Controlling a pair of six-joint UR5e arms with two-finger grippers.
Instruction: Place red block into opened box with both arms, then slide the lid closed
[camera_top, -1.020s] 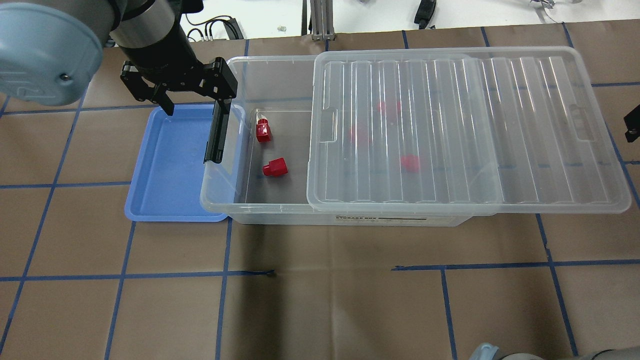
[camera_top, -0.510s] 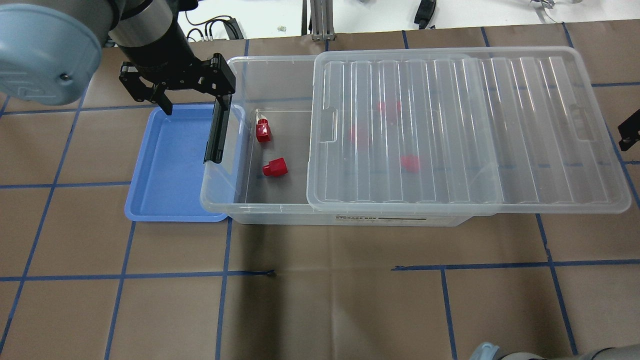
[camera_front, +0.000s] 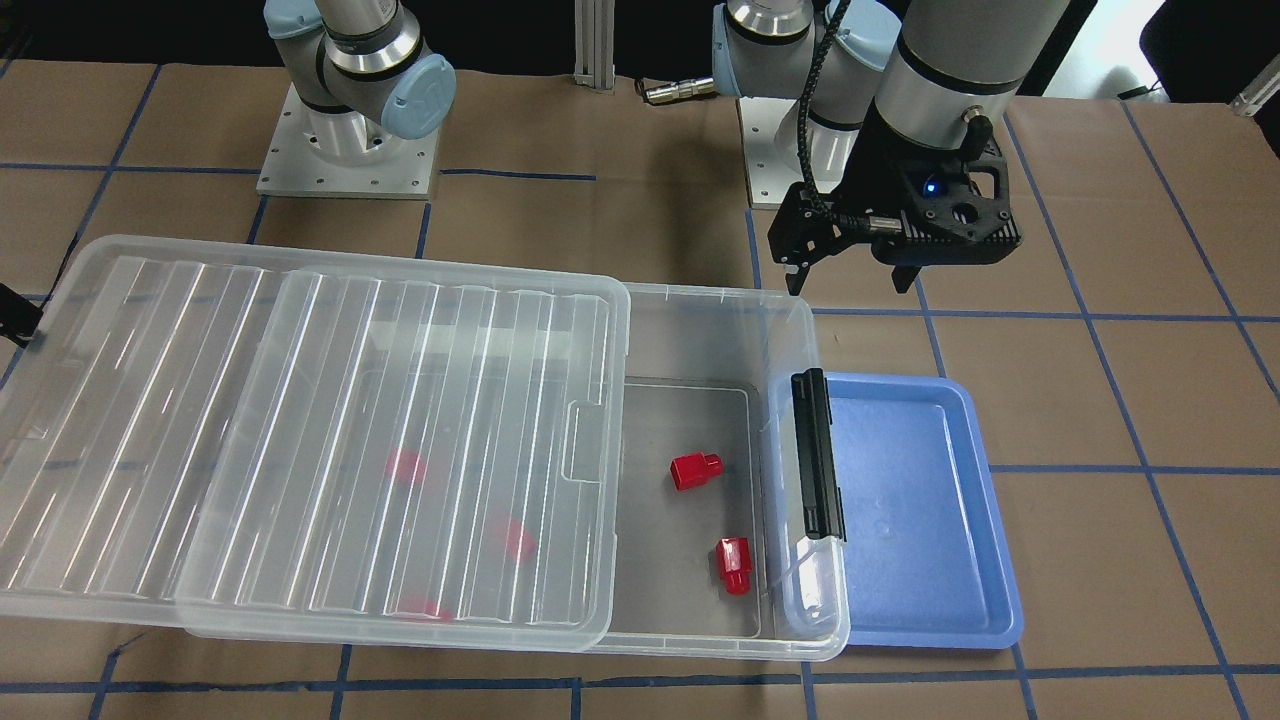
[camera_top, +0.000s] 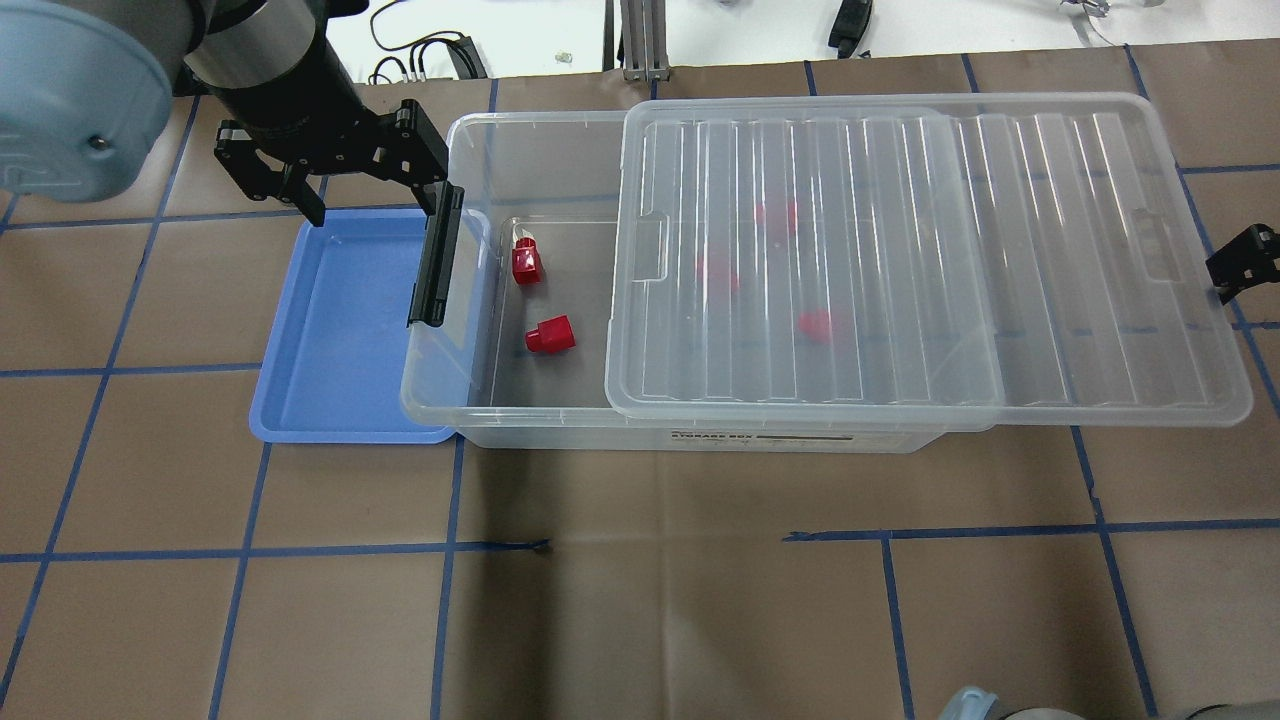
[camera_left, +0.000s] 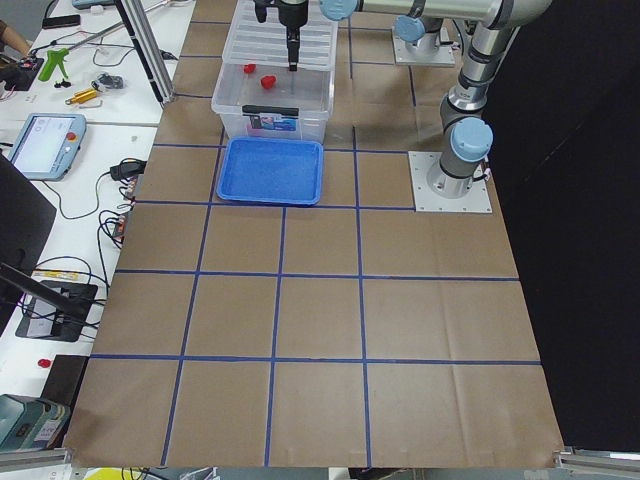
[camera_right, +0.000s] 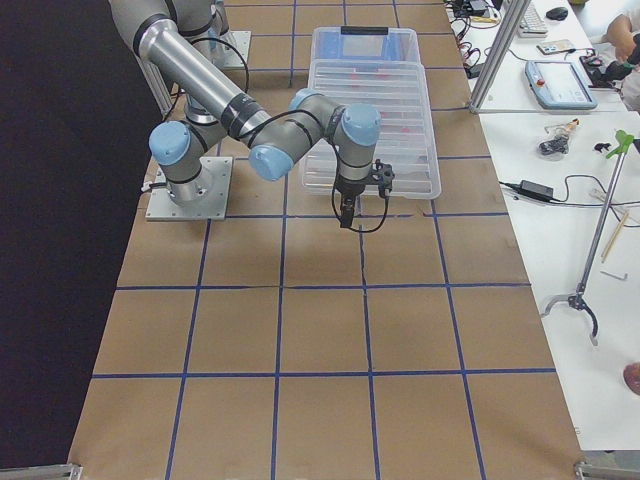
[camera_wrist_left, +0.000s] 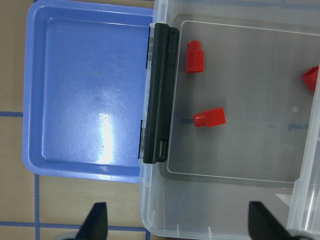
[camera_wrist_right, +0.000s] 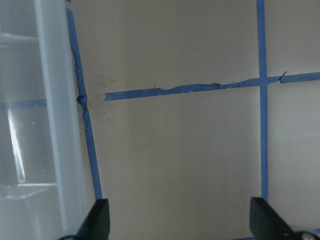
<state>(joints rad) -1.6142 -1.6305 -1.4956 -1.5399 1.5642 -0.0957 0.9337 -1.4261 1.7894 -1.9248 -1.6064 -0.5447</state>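
Left gripper (camera_front: 850, 282) spread, right gripper (camera_wrist_right: 181, 220) spread, ribbed clear lid (camera_top: 900, 260) half covering box (camera_top: 560, 436)

Silver arms (camera_front: 945, 60), light-blue caps (camera_front: 417, 95), black fingers (camera_front: 797, 264)

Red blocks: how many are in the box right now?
5. Two red blocks lie uncovered near the latch bar; three more show blurred under the lid. Others could be hidden.

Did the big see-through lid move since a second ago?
Yes. The lid has slid a little toward the black latch bar end of the box, leftward in the overhead view; the box itself has not shifted.
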